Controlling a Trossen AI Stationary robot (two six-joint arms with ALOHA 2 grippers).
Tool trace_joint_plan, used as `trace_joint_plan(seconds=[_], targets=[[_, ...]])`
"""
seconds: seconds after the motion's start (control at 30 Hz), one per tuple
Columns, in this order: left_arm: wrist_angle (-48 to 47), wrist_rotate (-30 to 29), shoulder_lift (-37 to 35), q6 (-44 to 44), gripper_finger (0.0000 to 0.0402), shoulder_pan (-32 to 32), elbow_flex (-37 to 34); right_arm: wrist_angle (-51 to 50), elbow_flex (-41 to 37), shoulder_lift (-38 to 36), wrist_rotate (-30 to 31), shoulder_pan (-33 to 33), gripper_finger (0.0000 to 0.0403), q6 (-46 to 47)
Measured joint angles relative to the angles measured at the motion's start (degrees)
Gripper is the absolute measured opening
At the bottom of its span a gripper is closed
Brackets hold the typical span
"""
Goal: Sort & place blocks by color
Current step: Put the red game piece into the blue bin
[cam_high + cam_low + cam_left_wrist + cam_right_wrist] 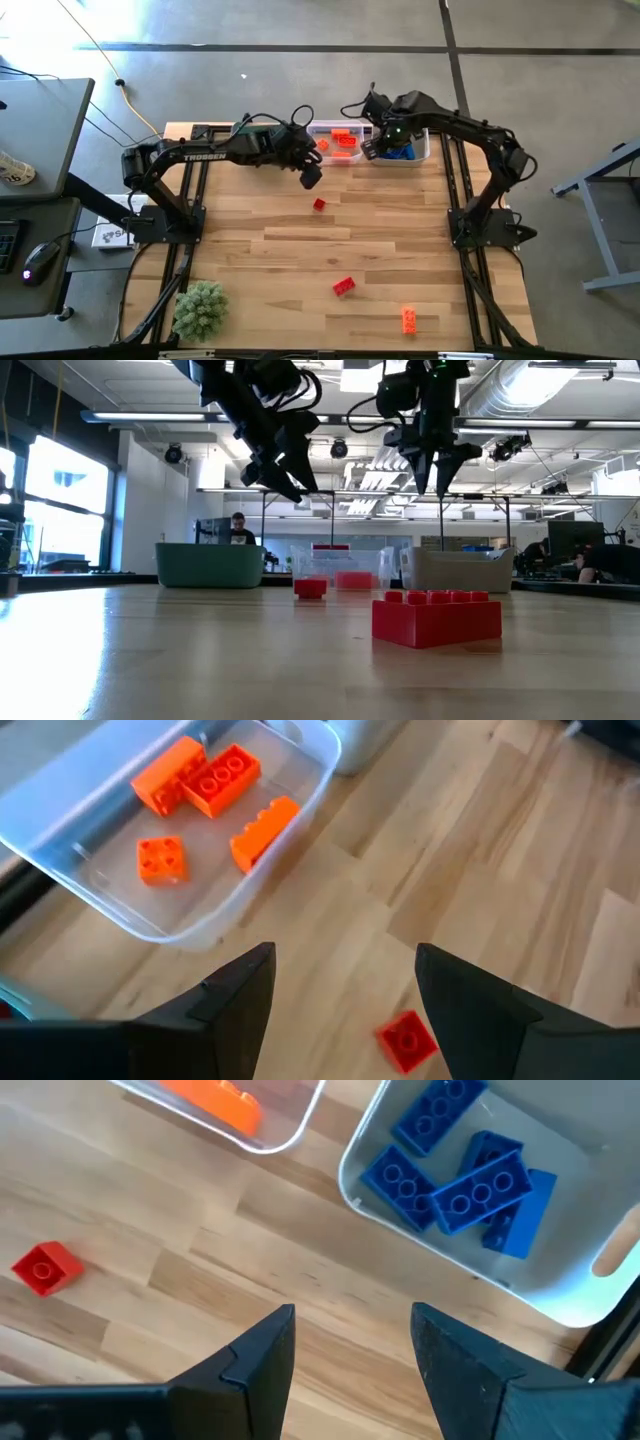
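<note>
While both grippers are hanging above the far end of the table, the scene is reading as follows.

Blocks on the table: a small red block (319, 204) is lying near mid-table; a larger red block (344, 286) and an orange block (409, 319) are lying well apart from it toward the near edge.
Sorted blocks: orange blocks (210, 782) are sitting in the clear bin (300, 805); blue blocks (470, 1175) are sitting in the grey bin (365, 1190).
Writing: "TROSSEN" is showing in white on the left arm (215, 151).
Left gripper (311, 176): hovering with fingers partly open and holding nothing, just beyond the small red block and beside the clear bin.
Right gripper (371, 148): hovering open and empty by the grey bin's edge.
Off to the side: a fuzzy green ball (199, 308) is resting at the near left corner.
</note>
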Motion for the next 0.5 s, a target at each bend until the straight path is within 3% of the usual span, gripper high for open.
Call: trace_joint_plan(seconds=[0.13,0.5], targets=[[-0.77,-0.04,0.21,-1.41,0.0229,-1.49,0.0,0.0,0.0,0.0,0.89,1.33,0.0188,0.16],[-1.15,-1.79,3.09,-16.94,0.0229,-6.09,-0.01,0.02,0.0,0.0,0.52,1.25,0.0188,-7.68]])
